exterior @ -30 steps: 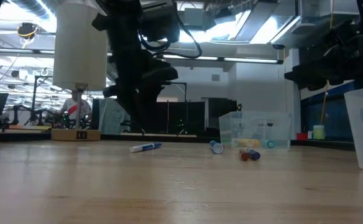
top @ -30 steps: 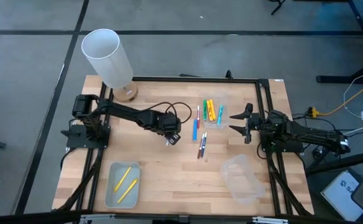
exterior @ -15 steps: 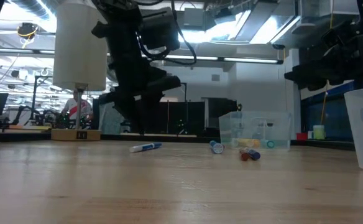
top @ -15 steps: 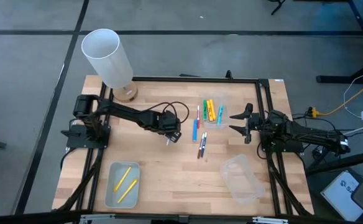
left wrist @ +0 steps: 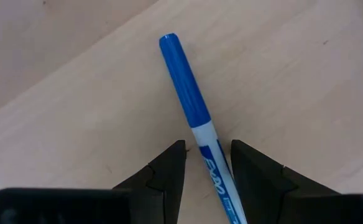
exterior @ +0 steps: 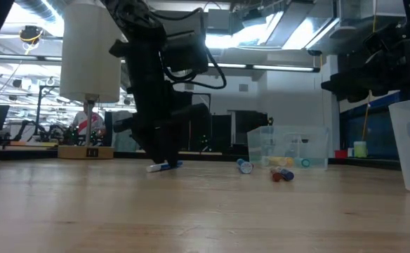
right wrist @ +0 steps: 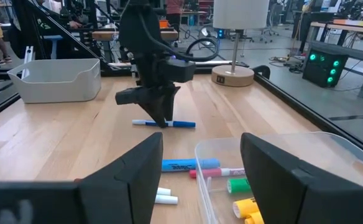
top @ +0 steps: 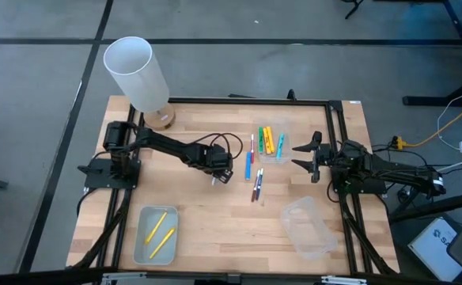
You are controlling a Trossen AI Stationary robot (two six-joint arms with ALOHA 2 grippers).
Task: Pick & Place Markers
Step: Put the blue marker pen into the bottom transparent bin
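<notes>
Risk: your left gripper (left wrist: 207,163) straddles the thin blue-capped white marker (left wrist: 194,118) with jaws narrowly parted, so an off-centre closure may roll it away.

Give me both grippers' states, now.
Left gripper: open, fingers astride the blue marker, not yet closed on it.
Right gripper: open, empty, waiting beside the clear tray.

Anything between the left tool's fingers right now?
Yes: the blue marker lies between the left tool's open fingers, on bare wood, per the left wrist view.
</notes>
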